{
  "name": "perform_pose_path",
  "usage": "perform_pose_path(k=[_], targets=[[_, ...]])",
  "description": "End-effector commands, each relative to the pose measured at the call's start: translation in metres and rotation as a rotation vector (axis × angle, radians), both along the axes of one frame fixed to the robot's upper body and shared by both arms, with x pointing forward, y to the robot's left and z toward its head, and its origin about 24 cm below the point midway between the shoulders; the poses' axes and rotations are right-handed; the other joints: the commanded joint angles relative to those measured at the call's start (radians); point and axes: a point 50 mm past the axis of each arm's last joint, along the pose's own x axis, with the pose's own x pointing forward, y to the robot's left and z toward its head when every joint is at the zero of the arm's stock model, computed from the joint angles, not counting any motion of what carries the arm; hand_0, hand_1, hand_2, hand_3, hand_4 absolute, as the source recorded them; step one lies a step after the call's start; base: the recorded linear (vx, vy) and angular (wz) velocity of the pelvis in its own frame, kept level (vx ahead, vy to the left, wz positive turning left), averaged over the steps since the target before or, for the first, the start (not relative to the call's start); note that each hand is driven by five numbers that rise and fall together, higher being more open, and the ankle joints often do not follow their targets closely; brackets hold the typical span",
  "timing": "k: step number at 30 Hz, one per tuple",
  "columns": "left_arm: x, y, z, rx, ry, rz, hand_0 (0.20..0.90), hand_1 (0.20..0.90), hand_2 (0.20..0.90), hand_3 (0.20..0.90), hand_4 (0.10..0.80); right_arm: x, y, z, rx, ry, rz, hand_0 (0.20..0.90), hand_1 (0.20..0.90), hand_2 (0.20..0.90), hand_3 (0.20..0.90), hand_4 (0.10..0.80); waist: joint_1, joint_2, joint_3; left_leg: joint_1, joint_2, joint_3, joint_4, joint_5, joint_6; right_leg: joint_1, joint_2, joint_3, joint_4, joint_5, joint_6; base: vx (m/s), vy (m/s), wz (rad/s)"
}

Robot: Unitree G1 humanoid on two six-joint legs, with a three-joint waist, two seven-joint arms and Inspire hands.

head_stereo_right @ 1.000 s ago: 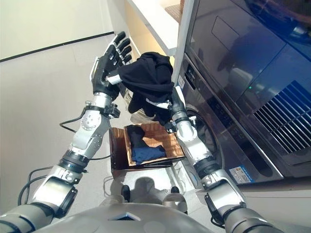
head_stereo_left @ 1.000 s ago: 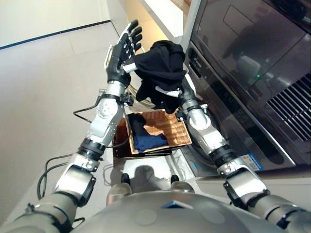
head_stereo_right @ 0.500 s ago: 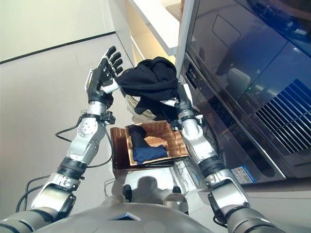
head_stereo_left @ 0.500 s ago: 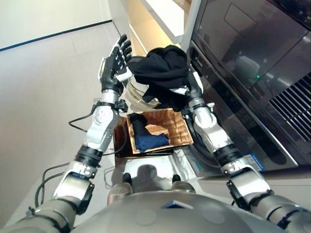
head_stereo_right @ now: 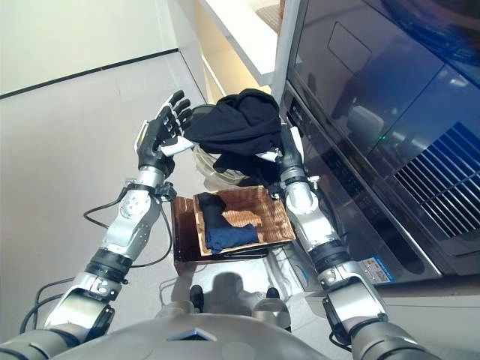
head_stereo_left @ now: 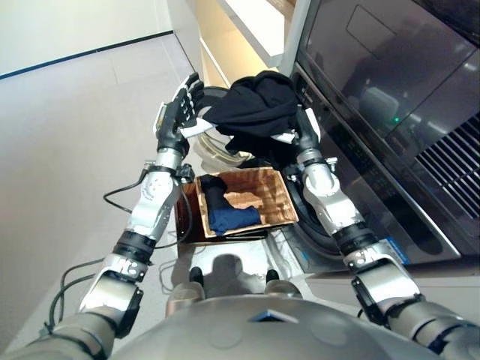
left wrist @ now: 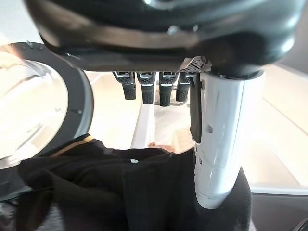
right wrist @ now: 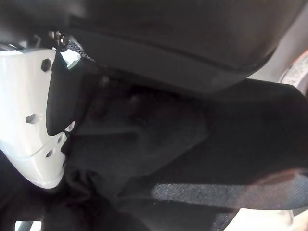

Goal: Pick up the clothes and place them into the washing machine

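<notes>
in the left eye view the black garment point(head_stereo_left: 255, 116) is bunched up high between both hands, at 12 o'clock of the basket point(head_stereo_left: 276, 196) and beside the washing machine point(head_stereo_left: 360, 112); i'd keep it bundled and steer it toward the round door point(head_stereo_left: 212, 146) below. in the left wrist view the left hand point(left wrist: 159, 89) has straight, spread fingers with its thumb against the cloth. in the right wrist view the right hand point(right wrist: 57, 106) is buried in fabric, so its grasp can't be told.

1. A home laundry corner: a dark front-loading washing machine point(head_stereo_left: 360, 97) (round glass door point(head_stereo_left: 217, 146) swung open) stands on a pale tiled floor point(head_stereo_left: 67, 150).
2. Just before the machine sits a wicker basket point(head_stereo_left: 274, 199) of clothes.
</notes>
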Motion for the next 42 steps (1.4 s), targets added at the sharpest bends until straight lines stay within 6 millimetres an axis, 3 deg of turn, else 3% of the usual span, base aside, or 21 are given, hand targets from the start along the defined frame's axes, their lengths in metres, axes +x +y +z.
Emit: perform_pose_path(k=[1,11,17,22,29,36,42], targets=[[0.018,0.017,0.034,0.045,-0.155,-0.015,0.900,0.900,0.900,0.900,0.800,0.019,-0.016,0.071,0.049,-0.336,-0.050,0.200,0.200,0.200,0.200,0.300,0.054,-0.007,-0.076,0.049,0.000,-0.022,-0.002,-0.099,-0.034,-0.045,-0.016,-0.022,0.042,-0.002,0.013,0.000,0.000,0.00],[0.006,0.051,0.025,0.035,-0.118,0.004,0.900,0.900,0.900,0.900,0.800,0.019,-0.023,0.074,0.054,-0.343,-0.043,0.200,0.200,0.200,0.200,0.300,0.062,-0.001,-0.073,0.044,-0.003,-0.024,-0.002,-0.098,-0.034,-0.050,-0.017,-0.021,0.042,-0.002,0.014,0.000,0.000,0.00],[-0.012,0.070,0.021,0.003,-0.109,0.008,0.900,0.900,0.900,0.900,0.800,0.018,-0.031,0.075,0.041,-0.348,-0.052,0.200,0.200,0.200,0.200,0.300,0.074,0.001,-0.068,0.038,-0.005,-0.028,-0.002,-0.096,-0.033,-0.053,-0.017,-0.021,0.043,-0.002,0.013,0.000,0.000,0.00],[-0.013,0.068,0.027,-0.092,-0.150,0.012,0.900,0.900,0.900,0.900,0.800,0.018,-0.031,0.075,0.034,-0.351,-0.050,0.200,0.200,0.200,0.200,0.300,0.078,0.001,-0.068,0.038,-0.006,-0.030,-0.002,-0.096,-0.033,-0.053,-0.016,-0.023,0.044,-0.003,0.012,0.000,0.000,0.00],[-0.007,0.048,0.053,-0.131,-0.275,-0.017,0.900,0.900,0.900,0.900,0.800,0.019,-0.028,0.071,0.020,-0.339,-0.050,0.200,0.200,0.200,0.200,0.300,0.075,-0.002,-0.067,0.043,-0.004,-0.028,-0.002,-0.099,-0.032,-0.050,-0.015,-0.021,0.043,-0.004,0.010,0.000,0.000,0.00],[0.001,0.033,0.086,0.055,-0.420,-0.027,0.900,0.900,0.900,0.900,0.800,0.020,-0.023,0.067,0.013,-0.321,-0.034,0.200,0.200,0.200,0.200,0.300,0.067,-0.007,-0.068,0.047,0.001,-0.023,-0.002,-0.102,-0.035,-0.049,-0.013,-0.020,0.043,-0.006,0.010,0.000,0.000,0.00],[0.005,0.029,0.133,0.552,-0.655,0.026,0.900,0.900,0.900,0.900,0.800,0.022,-0.022,0.065,-0.004,-0.308,-0.028,0.200,0.200,0.200,0.200,0.300,0.061,-0.009,-0.069,0.050,0.002,-0.019,-0.002,-0.106,-0.037,-0.046,-0.012,-0.020,0.042,-0.008,0.014,0.000,0.000,0.00]])
